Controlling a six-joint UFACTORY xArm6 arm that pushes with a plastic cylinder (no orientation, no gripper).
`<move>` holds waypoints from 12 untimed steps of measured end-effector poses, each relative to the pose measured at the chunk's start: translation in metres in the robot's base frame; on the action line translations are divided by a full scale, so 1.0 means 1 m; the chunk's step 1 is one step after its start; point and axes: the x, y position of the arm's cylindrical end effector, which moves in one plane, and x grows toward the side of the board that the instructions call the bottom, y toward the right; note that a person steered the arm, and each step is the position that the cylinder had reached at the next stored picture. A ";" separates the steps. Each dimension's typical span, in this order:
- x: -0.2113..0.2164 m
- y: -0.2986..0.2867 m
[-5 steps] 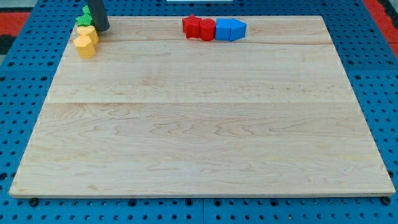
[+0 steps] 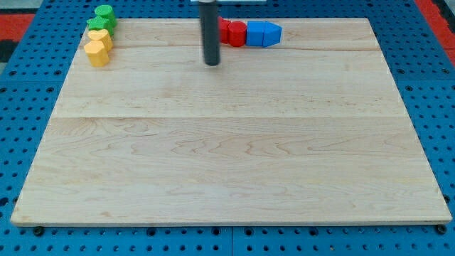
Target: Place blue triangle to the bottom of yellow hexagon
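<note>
The blue triangle (image 2: 273,33) lies at the view's top, at the right end of a row, touching a blue block (image 2: 256,33), with red blocks (image 2: 233,33) beyond it. The yellow hexagon (image 2: 97,53) lies at the view's top left, below a second yellow block (image 2: 101,38) and two green blocks (image 2: 104,16). My dark rod stands upright left of the red blocks and hides part of the leftmost one. My tip (image 2: 212,63) rests on the board a little below and left of that row, far right of the yellow hexagon.
The wooden board (image 2: 227,142) lies on a blue pegboard table (image 2: 21,107). Red areas show at the view's top corners.
The rod has moved from beside the green and yellow blocks at the top left across to the right, now next to the red blocks. No block has moved.
</note>
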 end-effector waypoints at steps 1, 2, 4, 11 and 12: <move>0.000 0.056; -0.023 0.110; -0.112 0.142; 0.006 -0.125; 0.006 -0.172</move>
